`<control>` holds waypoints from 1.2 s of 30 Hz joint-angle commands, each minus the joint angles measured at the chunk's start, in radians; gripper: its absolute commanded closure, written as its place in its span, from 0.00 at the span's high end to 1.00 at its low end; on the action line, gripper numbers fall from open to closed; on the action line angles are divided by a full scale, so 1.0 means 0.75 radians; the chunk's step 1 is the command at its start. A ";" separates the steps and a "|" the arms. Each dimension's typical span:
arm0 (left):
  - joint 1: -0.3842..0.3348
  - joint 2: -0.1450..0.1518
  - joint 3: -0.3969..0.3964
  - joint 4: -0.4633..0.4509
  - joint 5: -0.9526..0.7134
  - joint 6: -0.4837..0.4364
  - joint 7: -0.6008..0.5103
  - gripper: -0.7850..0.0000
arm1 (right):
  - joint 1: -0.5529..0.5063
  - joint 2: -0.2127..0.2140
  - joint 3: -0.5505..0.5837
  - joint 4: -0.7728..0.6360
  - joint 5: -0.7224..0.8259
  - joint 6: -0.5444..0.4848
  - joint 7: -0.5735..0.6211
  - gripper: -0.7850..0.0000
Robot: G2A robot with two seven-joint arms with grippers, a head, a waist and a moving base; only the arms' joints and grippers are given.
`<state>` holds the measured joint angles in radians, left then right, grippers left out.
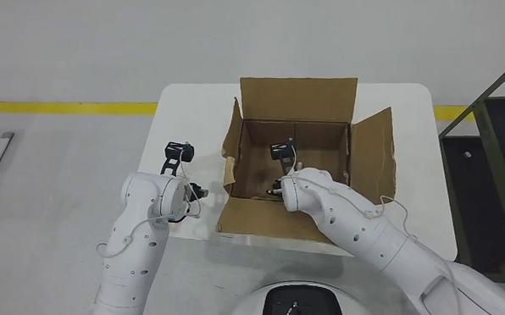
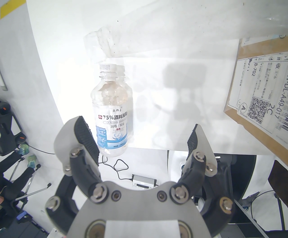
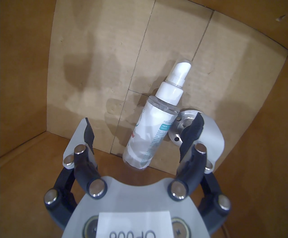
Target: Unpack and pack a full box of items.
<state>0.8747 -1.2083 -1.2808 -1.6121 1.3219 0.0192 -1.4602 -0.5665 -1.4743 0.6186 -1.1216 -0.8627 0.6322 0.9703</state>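
The spray bottle [image 3: 155, 126] lies on the floor of the box [image 1: 371, 154], just beside a metal flange [image 3: 178, 129], apparently awaiting removal. The right gripper [image 3: 142, 128] is lowered into the box, jaws wide, straddling the spray bottle without contact. Outside the box, a clear bottle [image 2: 112, 117] beside a bag [image 2: 101, 38] lies on the table [image 2: 180, 45]. The left gripper [image 2: 139, 133] hovers above it, jaws wide and empty.

Pale grey floor [image 1: 88, 49] with a yellow line [image 1: 68, 107]; white table [image 1: 195, 104]; dark rack [image 1: 479, 201] just beside it
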 commanded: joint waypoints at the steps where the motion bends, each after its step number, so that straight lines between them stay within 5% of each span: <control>1: 0.000 0.000 0.000 0.000 0.000 0.000 0.000 1.00 | 0.001 -0.006 0.004 0.012 0.001 -0.004 0.000 0.92; 5: 0.000 0.000 0.000 0.000 0.000 0.000 0.000 1.00 | 0.002 -0.018 0.011 0.033 -0.002 -0.015 0.003 0.76; 7: 0.000 0.000 0.000 0.000 0.000 0.000 0.000 1.00 | 0.003 -0.022 0.014 0.038 -0.005 -0.017 0.006 0.48; 8: 0.000 0.000 0.000 0.000 0.000 0.000 0.000 1.00 | 0.006 -0.025 0.018 0.038 -0.012 -0.013 0.005 0.42; 14: 0.000 0.000 0.000 0.000 0.000 0.000 0.000 1.00 | 0.011 -0.031 0.037 0.004 -0.056 0.003 0.029 0.16; 21: 0.000 0.000 0.000 0.000 0.000 0.000 0.000 1.00 | -0.010 -0.028 0.066 -0.042 -0.116 0.006 0.065 0.00; 36: 0.000 0.000 0.000 0.000 0.000 0.000 0.000 1.00 | -0.072 -0.023 0.138 -0.134 -0.221 -0.002 0.107 0.00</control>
<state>0.8747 -1.2083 -1.2808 -1.6121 1.3219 0.0192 -1.4602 -0.6178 -1.4913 0.7199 -1.2171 -1.0204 0.6332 1.0485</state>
